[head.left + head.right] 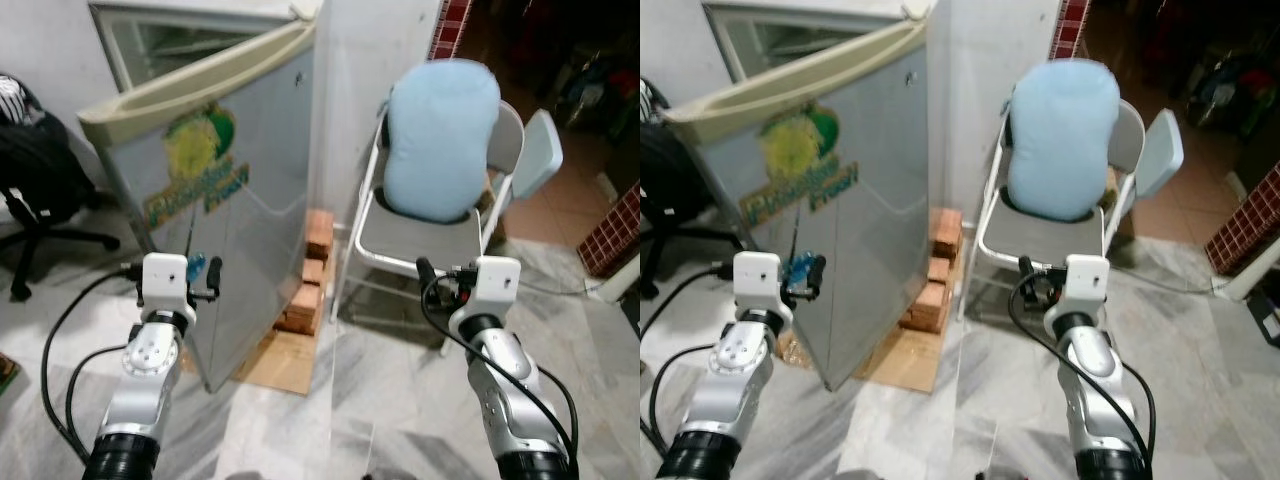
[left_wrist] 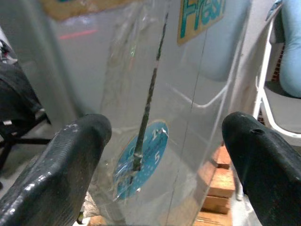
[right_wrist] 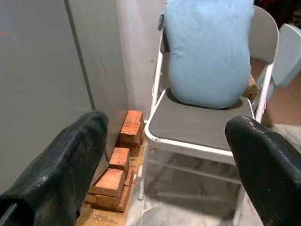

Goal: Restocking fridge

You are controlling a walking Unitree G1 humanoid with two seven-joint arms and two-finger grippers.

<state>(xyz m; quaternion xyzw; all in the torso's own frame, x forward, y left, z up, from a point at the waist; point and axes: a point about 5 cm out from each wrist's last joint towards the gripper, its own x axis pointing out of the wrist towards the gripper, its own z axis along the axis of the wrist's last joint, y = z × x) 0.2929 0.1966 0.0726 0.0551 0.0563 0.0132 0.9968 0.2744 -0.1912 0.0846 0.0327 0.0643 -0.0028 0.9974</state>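
The grey fridge (image 1: 260,250) stands ahead on my left. Its door (image 1: 230,150), with a yellow and green sticker, is swung open towards me, and a bare shelf (image 1: 180,40) shows behind it. My left gripper (image 1: 200,270) is raised right at the door's outer face. Between its wide-set fingers (image 2: 70,155) shows the door's clear crinkled plastic covering (image 2: 141,155), with a round blue label and a thin dark line. My right gripper (image 1: 445,275) is raised in front of the folding chair, open, with nothing between its fingers (image 3: 70,160).
A grey folding chair (image 1: 420,235) holding a light blue cushion (image 1: 440,135) stands to the fridge's right. Stacked bricks (image 1: 305,290) and a cardboard sheet (image 1: 280,365) lie at the fridge's foot. A black office chair (image 1: 40,180) is far left. The floor is marble tile.
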